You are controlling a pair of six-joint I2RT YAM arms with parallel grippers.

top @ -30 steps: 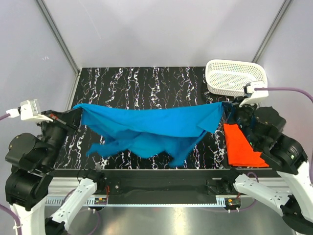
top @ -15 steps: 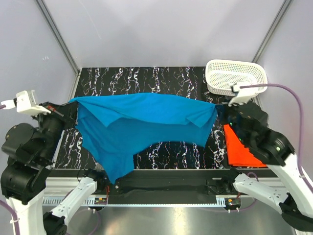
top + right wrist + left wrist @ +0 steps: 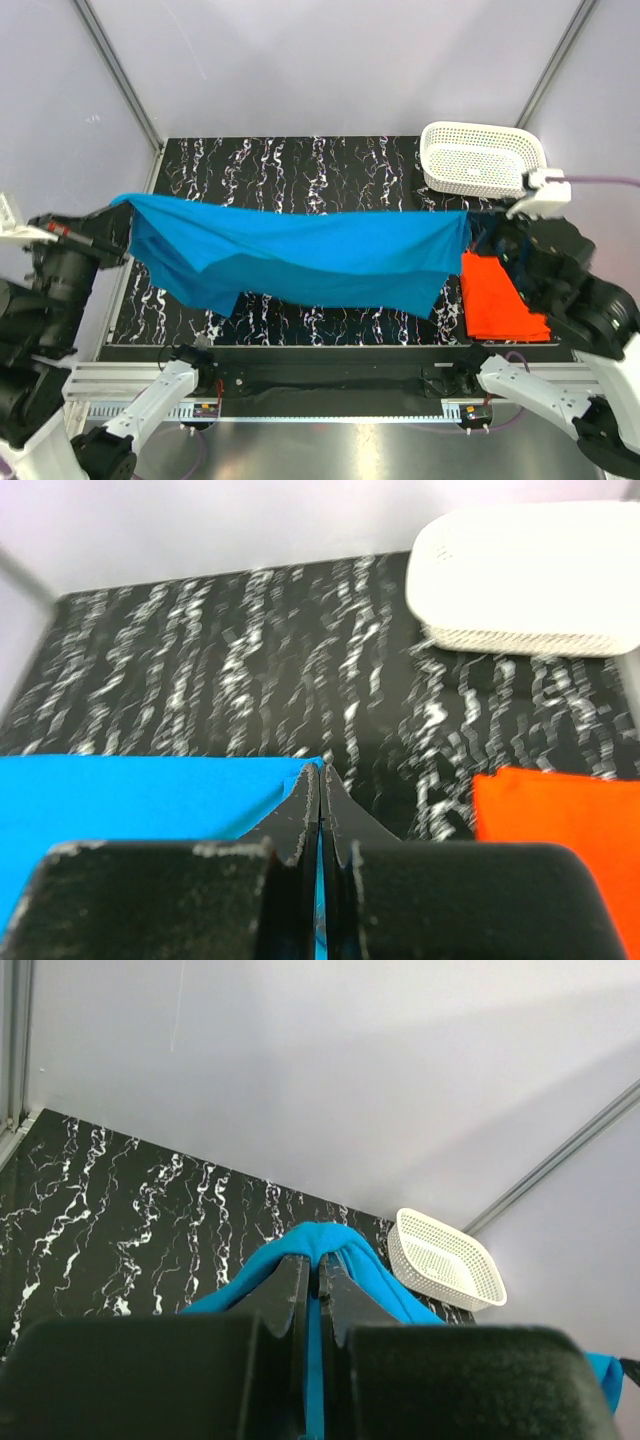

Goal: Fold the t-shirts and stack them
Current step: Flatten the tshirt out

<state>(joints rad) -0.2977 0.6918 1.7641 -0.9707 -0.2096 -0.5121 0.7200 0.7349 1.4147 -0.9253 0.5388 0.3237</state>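
- The orange-red t-shirt (image 3: 503, 305) is seen lying flat and folded on the table (image 3: 300, 165) at about four o'clock, close to the near edge. It is judged to be finished and parked there as the base of the stack.
- The blue t-shirt (image 3: 300, 255) is held in the air across the middle of the table, stretched from nine o'clock to three o'clock. Its lower part hangs in loose folds towards six o'clock, and whether the hem touches the surface cannot be told.
- The left end effector (image 3: 315, 1265) is closed tight on one upper corner of the blue t-shirt at nine o'clock. Cloth is seen pinched between its fingers in the left wrist view.
- The right end effector (image 3: 320, 780) is likewise clamped on the opposite corner at three o'clock, just beyond the orange-red t-shirt.
- The two grips are set wide apart, so the top edge is drawn nearly straight. This is judged to be done so that the shirt can be laid down smooth for folding.
- A white basket (image 3: 483, 160) is placed at about one o'clock in the far right corner and is touched by neither end effector.
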